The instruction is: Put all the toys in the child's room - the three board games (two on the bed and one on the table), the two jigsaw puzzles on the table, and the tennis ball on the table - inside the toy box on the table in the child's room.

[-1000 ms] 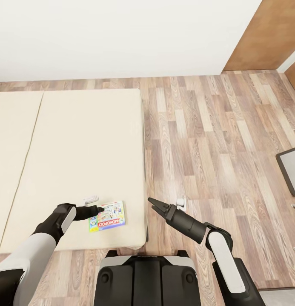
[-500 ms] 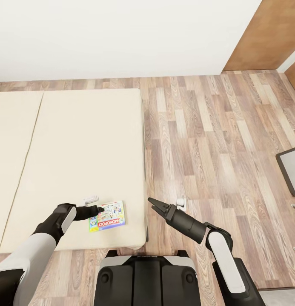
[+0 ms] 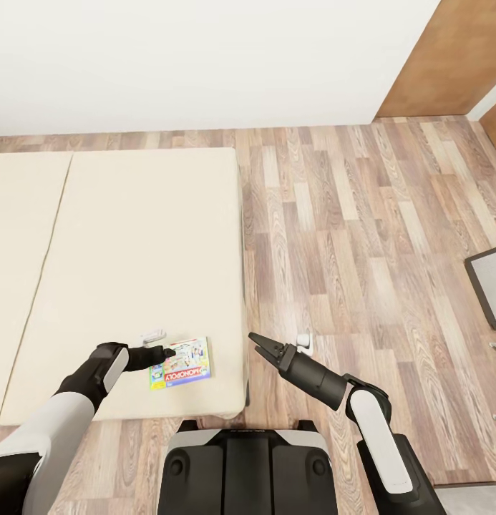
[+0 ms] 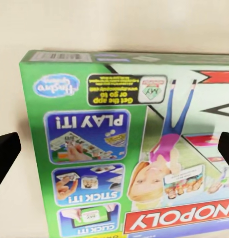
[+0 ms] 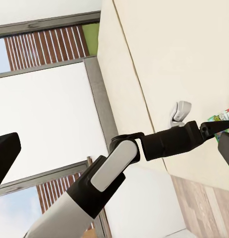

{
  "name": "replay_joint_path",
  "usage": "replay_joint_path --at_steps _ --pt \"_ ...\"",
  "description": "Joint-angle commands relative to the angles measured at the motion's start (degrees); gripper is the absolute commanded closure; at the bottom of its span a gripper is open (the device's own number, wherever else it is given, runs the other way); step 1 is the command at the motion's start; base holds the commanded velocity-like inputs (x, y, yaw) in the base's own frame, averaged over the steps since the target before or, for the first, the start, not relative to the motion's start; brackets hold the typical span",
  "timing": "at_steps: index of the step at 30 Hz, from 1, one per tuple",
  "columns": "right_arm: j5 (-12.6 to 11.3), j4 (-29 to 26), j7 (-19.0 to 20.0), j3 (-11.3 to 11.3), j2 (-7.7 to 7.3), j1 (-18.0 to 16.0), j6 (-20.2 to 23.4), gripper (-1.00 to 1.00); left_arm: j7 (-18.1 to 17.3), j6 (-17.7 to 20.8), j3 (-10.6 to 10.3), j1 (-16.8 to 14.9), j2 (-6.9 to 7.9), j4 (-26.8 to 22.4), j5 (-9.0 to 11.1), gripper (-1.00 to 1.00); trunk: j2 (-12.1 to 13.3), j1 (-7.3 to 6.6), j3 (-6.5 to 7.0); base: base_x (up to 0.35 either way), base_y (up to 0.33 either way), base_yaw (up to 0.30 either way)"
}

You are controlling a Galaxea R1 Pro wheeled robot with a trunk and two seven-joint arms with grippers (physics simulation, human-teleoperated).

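A Monopoly board game (image 3: 181, 363), a flat green box with cartoon art, lies on the beige bed (image 3: 133, 236) near its front right corner. My left gripper (image 3: 169, 352) hovers at the box's left edge and is open. In the left wrist view the board game (image 4: 94, 148) sits close up, with the black fingertips (image 4: 5, 158) spread wide on either side and not touching it. My right gripper (image 3: 258, 343) is open and empty over the wood floor just right of the bed. The right wrist view looks across at my left arm (image 5: 119, 163) above the bed (image 5: 184, 49).
Wood-plank floor (image 3: 348, 236) stretches right of the bed to a white wall and a brown door (image 3: 448, 57). A grey-framed panel (image 3: 491, 282) pokes in at the right edge. My base (image 3: 248, 465) stands at the bed's foot. Tall windows (image 5: 50, 109) show in the right wrist view.
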Motion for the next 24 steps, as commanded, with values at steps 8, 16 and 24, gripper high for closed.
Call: replay_joint_path --at_steps 8,16,24 --pt "0.14 -0.01 0.21 -0.07 0.03 -0.02 0.24 -1.0 -0.15 0.4 0.25 -0.01 -0.04 -0.05 0.12 -1.0 -0.09 0.03 -0.08 0.0 -0.031 0.0" --pt "0.14 -0.01 0.21 -0.07 0.03 -0.02 0.23 -1.0 -0.15 0.41 0.25 -0.01 -0.1 -0.05 0.11 -1.0 -0.09 0.03 -0.08 0.0 -0.148 0.0" --pt "0.14 0.01 0.13 -0.07 0.03 -0.02 0.13 -1.0 -0.15 0.4 0.25 -0.01 -0.07 -0.05 0.12 -1.0 -0.09 0.03 -0.08 0.0 -0.019 0.0"
